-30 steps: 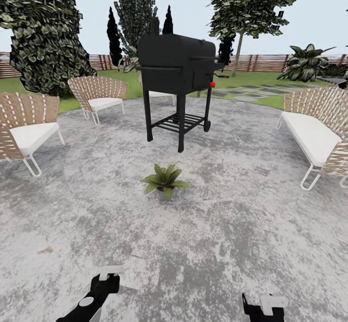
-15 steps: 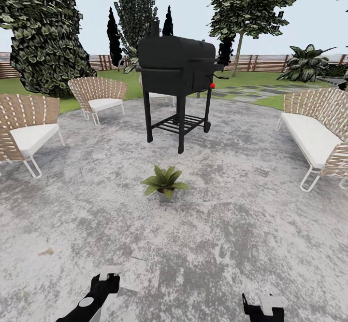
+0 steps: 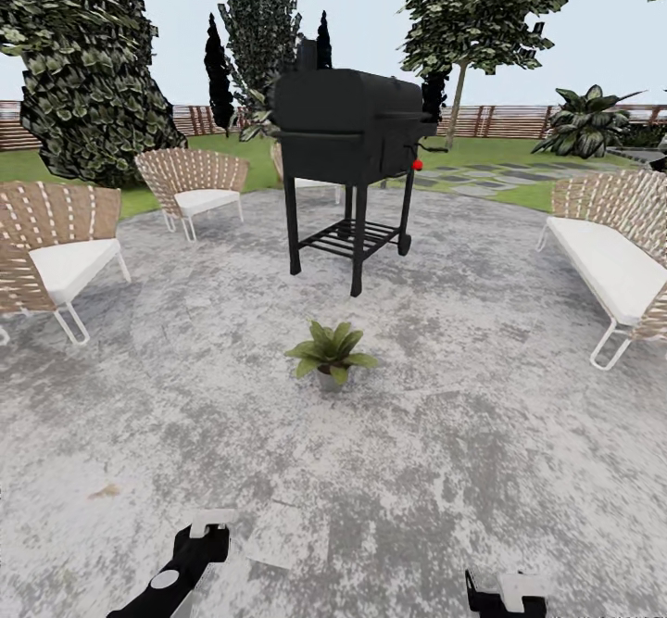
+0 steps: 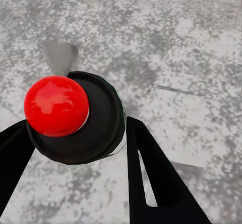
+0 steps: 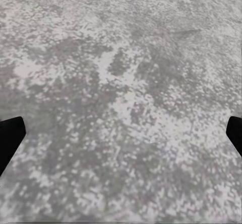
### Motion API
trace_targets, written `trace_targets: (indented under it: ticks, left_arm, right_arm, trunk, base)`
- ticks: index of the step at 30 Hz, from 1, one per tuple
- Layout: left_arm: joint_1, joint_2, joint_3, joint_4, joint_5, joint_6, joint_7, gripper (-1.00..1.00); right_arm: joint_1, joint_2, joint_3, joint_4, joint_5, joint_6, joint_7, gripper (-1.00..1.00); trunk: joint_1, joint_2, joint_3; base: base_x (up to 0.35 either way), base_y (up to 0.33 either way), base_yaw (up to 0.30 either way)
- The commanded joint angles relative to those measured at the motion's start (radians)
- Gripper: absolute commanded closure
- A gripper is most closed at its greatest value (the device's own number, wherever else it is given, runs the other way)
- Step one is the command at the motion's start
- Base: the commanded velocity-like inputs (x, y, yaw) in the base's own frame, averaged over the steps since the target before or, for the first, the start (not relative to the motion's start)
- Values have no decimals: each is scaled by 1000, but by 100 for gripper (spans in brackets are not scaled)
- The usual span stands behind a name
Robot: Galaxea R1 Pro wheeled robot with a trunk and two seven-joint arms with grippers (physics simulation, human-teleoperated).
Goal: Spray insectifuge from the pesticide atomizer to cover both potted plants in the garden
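Shifting slightly right in the head view vs. a sec ago (camera moving, not things) are the patio (image 3: 463, 470), grill (image 3: 347, 127) at upper centre and potted plant (image 3: 332, 356) mid-frame, so prob. approach phase w/ no spraying yet; right gripper (image 3: 505, 590) gapes wide, empty; left gripper (image 3: 211, 523) flanks a red-knobbed dark round thing (image 4: 96, 128), grip unclear.

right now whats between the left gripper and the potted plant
Only bare mottled patio, seen in the head view, between the left gripper and the potted plant.

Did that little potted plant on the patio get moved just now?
No. The potted plant keeps its place before the grill; both shifted alike in the head view, so the camera moved.
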Motion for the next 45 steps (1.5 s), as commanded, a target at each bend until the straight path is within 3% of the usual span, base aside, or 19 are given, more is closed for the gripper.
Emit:
trace_targets:
  ticks: [1, 45]
  left_arm:
    - [0, 0, 2, 1, 0, -3, 0, 100]
    - [0, 0, 1, -2, -6, -6, -3, 100]
  right_arm:
    - [0, 0, 1, 1, 4, -2, -5, -100]
    - [-1, 0, 1, 3, 4, -1, -3, -100]
  trunk:
    - [0, 0, 0]
    - [0, 0, 29]
  base:
    - [16, 332, -110]
    - [107, 331, -226]
